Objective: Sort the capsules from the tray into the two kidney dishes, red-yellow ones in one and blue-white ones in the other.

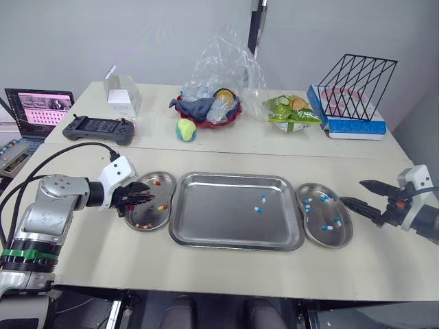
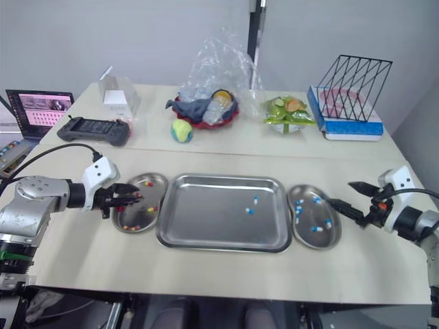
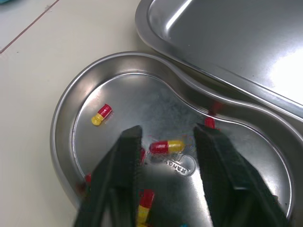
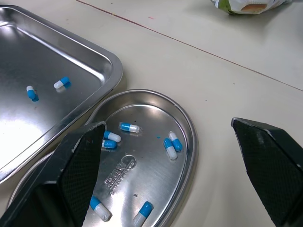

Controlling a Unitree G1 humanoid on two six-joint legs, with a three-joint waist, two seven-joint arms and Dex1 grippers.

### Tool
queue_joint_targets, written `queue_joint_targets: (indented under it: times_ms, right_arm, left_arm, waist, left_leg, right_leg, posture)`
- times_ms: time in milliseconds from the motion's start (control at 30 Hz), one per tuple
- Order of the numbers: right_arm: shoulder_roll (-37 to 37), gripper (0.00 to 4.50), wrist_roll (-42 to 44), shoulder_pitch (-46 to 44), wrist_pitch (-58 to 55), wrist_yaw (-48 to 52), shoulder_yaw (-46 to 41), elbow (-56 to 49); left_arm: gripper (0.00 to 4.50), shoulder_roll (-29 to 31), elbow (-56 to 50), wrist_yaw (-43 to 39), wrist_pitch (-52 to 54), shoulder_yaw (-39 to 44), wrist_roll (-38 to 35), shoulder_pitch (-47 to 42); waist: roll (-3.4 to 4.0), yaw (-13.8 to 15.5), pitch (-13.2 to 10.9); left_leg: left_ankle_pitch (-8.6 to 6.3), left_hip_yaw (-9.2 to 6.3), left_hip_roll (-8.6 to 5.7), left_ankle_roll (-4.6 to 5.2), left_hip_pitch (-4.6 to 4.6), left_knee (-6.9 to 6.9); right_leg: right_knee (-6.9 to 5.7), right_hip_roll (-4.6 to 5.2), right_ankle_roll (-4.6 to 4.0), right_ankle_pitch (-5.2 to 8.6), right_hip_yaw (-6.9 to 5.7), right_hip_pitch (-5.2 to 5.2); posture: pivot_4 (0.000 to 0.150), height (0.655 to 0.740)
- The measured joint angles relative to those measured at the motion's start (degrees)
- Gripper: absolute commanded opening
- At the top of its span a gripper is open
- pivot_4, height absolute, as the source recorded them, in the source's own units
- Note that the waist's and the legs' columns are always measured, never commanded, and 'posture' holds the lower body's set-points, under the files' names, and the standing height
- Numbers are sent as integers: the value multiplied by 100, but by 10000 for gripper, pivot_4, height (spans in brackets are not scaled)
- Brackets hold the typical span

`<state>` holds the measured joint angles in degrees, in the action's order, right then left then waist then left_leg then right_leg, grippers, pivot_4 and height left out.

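The steel tray (image 1: 219,216) lies mid-table with two blue-white capsules (image 1: 260,203) right of centre. On its left, the left kidney dish (image 1: 152,214) holds several red-yellow capsules. My left gripper (image 1: 145,195) hovers open, low over this dish. In the left wrist view its fingers straddle one red-yellow capsule (image 3: 166,146) lying on the dish floor (image 3: 123,90). The right kidney dish (image 1: 334,238) holds several blue-white capsules (image 4: 171,144). My right gripper (image 1: 352,192) is wide open and empty, just right of that dish.
Along the back of the table are a black game controller (image 1: 99,128), a white box (image 1: 123,96), a red bowl under a plastic bag (image 1: 209,106), a tennis ball (image 1: 186,129), bagged greens (image 1: 291,111) and a wire rack (image 1: 357,86). A laptop (image 1: 38,106) sits far left.
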<state>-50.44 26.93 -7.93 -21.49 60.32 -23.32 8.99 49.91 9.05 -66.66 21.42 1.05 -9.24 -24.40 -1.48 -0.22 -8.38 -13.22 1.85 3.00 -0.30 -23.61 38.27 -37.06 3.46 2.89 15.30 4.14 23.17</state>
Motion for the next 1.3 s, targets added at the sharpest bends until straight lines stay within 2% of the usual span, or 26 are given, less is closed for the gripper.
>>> queue_joint_targets:
  times_ms: [167, 600, 1300]
  right_arm:
    - [-5, 45000, -61, -24, 43, 52, 1, 96]
    - [-15, 45000, -160, -355, 492, 21, -39, 881]
    - [-55, 45000, -319, -843, 606, -153, 53, 1297]
  left_arm:
    - [44724, 7, 340, 113, -260, 417, -197, 15]
    - [44724, 164, 1852, 337, -1288, 2306, -1066, 266]
    - [44724, 299, 2080, 151, -1498, 2548, -1333, 847]
  waist:
    - [0, -9, 0]
    - [0, -51, 0]
    - [0, -48, 0]
  left_leg:
    - [0, 0, 0, 0, 1, 0]
    - [0, 1, 1, 0, 3, -2]
    - [0, 4, 4, 0, 7, -6]
  right_leg:
    - [0, 0, 0, 0, 0, 0]
    - [-2, 1, 0, 0, -1, 0]
    - [-4, 1, -3, 1, -1, 0]
  posture:
    - [1500, 7334]
    - [1500, 7334]
    - [1500, 7334]
